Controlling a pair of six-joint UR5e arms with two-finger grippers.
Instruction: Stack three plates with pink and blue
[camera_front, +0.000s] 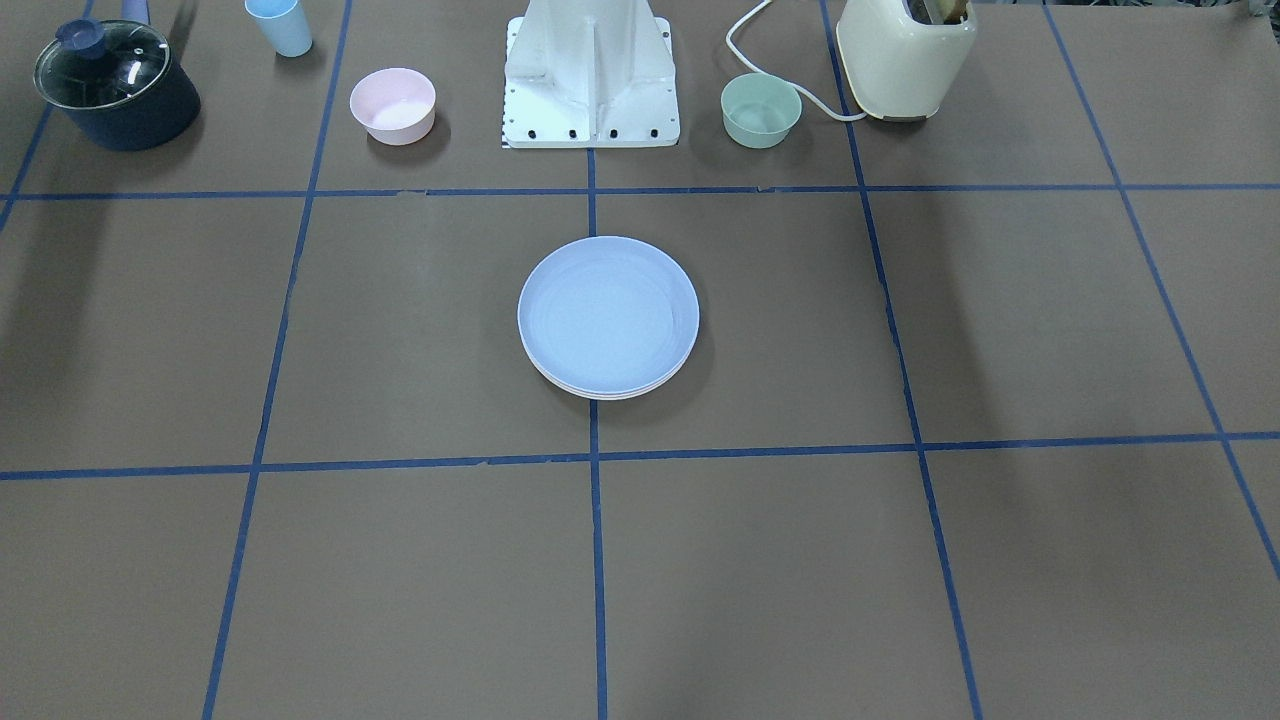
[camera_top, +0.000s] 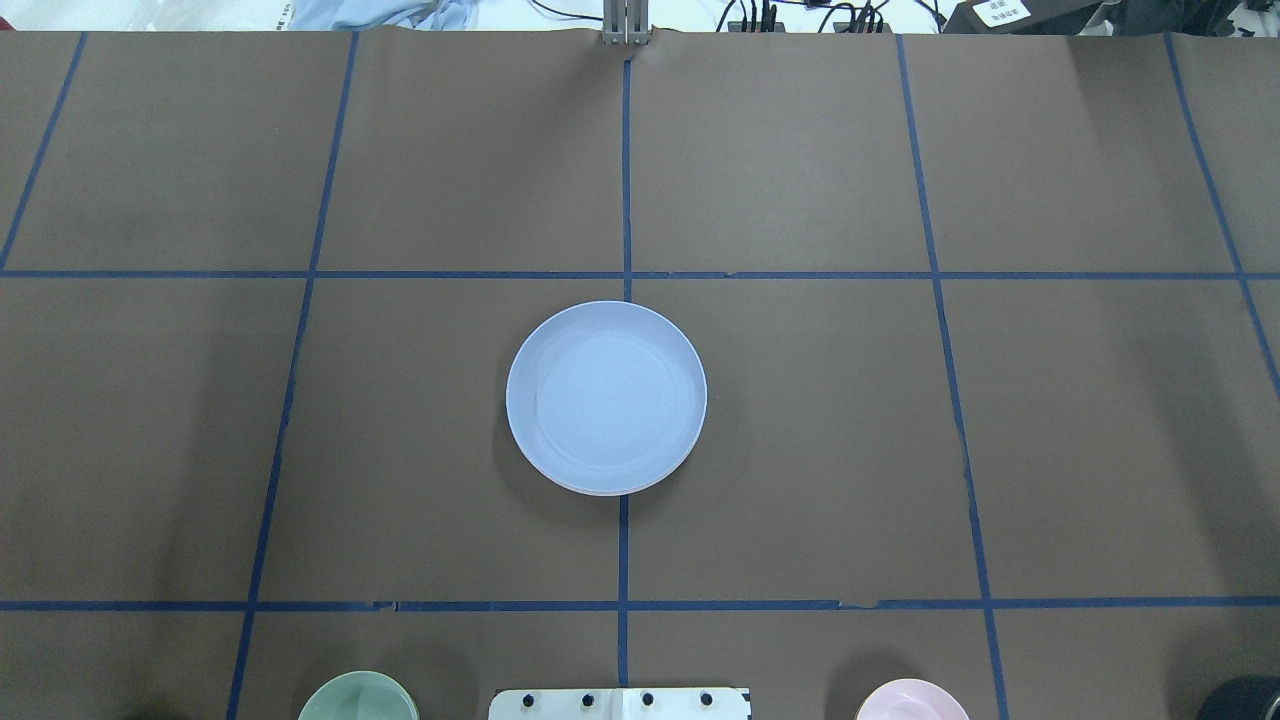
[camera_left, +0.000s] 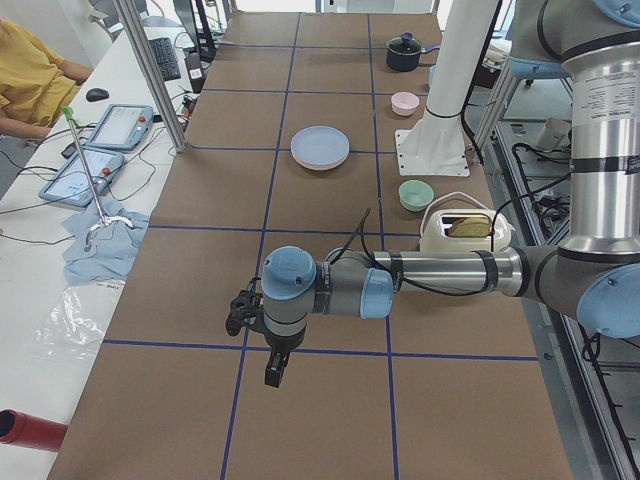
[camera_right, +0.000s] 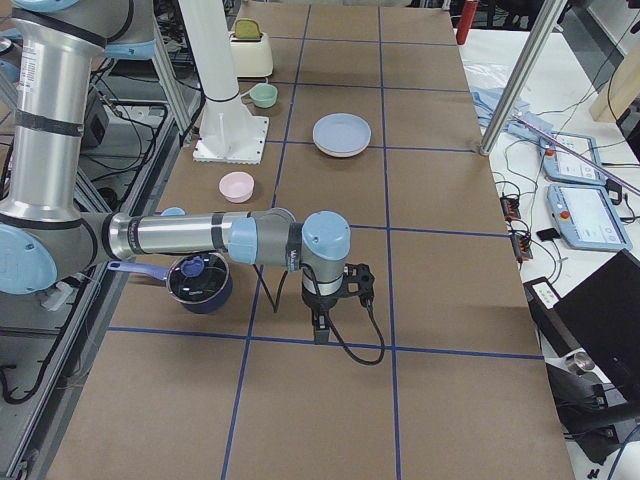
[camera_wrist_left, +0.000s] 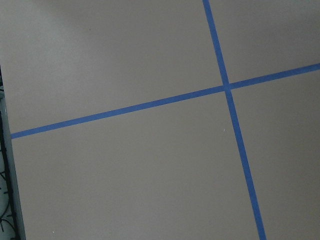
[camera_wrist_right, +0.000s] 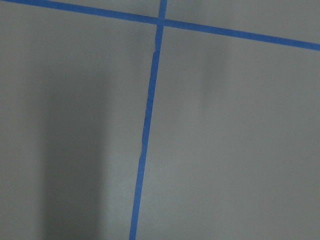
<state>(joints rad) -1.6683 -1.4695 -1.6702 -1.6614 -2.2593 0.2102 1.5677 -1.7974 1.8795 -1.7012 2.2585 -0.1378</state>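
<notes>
A light blue plate (camera_front: 608, 312) lies on top of a stack at the table's middle, also in the overhead view (camera_top: 605, 396). Pale rims of plates beneath it (camera_front: 600, 394) show at the stack's near edge; I cannot tell their colours. My left gripper (camera_left: 272, 375) hangs over the table far from the stack (camera_left: 320, 147), at the left end. My right gripper (camera_right: 320, 330) hangs far from the stack (camera_right: 341, 134), at the right end. I cannot tell whether either is open or shut. Both wrist views show brown table and blue tape, the left one also the table's edge and cables beyond it.
A small pink bowl (camera_front: 392, 105) and a small green bowl (camera_front: 761, 110) stand either side of the robot base (camera_front: 592, 75). A cream toaster (camera_front: 905, 55), a dark lidded pot (camera_front: 115, 85) and a blue cup (camera_front: 280, 25) stand along that edge.
</notes>
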